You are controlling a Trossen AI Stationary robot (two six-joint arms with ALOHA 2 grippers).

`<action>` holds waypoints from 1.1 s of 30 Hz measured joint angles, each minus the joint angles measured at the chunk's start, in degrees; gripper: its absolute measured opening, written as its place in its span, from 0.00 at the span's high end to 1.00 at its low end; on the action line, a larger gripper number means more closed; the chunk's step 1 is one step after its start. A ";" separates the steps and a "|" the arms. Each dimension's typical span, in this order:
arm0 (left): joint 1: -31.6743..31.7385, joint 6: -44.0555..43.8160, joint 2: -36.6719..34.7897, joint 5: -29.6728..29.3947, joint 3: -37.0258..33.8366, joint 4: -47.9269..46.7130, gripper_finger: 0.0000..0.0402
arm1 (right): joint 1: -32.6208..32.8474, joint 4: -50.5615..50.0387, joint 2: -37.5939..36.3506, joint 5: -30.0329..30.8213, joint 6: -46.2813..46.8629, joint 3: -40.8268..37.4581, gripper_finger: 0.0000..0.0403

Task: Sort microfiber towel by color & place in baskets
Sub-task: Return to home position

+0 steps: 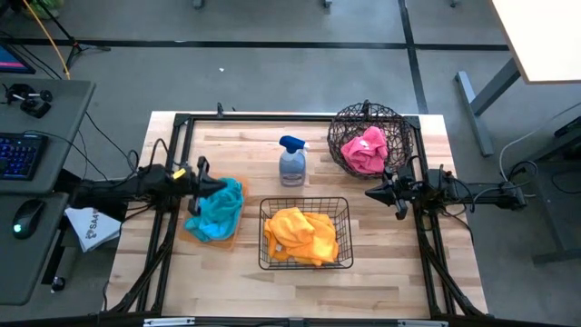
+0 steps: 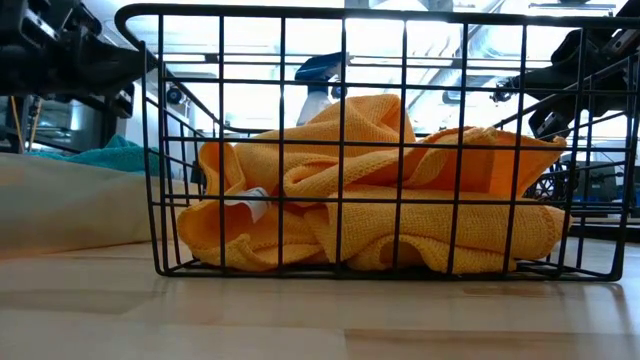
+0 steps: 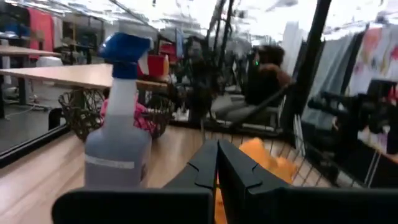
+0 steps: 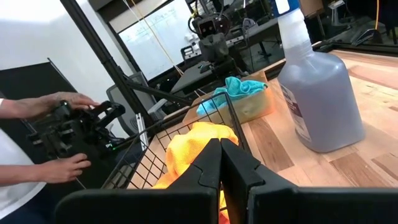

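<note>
Front of the wooden desk (image 1: 381, 263): black rectangular wire basket (image 1: 262, 238), heaped with the orange microfiber towels (image 1: 301, 234). Just left of it: flat translucent orange tray (image 2: 70, 205), teal-blue microfiber towels (image 1: 216, 211) piled inside. Mid-desk: grey spray bottle with blue trigger (image 1: 291, 165), upright. Far right: dark round wire basket (image 1: 340, 127) holding the pink microfiber towels (image 1: 365, 152).

No loose cloth on the desk. Sorting looks done; only parking the arms remains, I judge.

Left claw (image 1: 214, 184) over the teal pile's edge, fingers pressed together, holding nothing. Right claw (image 1: 370, 193) between the two wire baskets, likewise closed, empty.
</note>
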 joint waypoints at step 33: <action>-3.25 -1.30 0.17 -1.15 0.04 -5.06 1.00 | 0.00 -0.02 0.02 0.00 0.00 0.00 1.00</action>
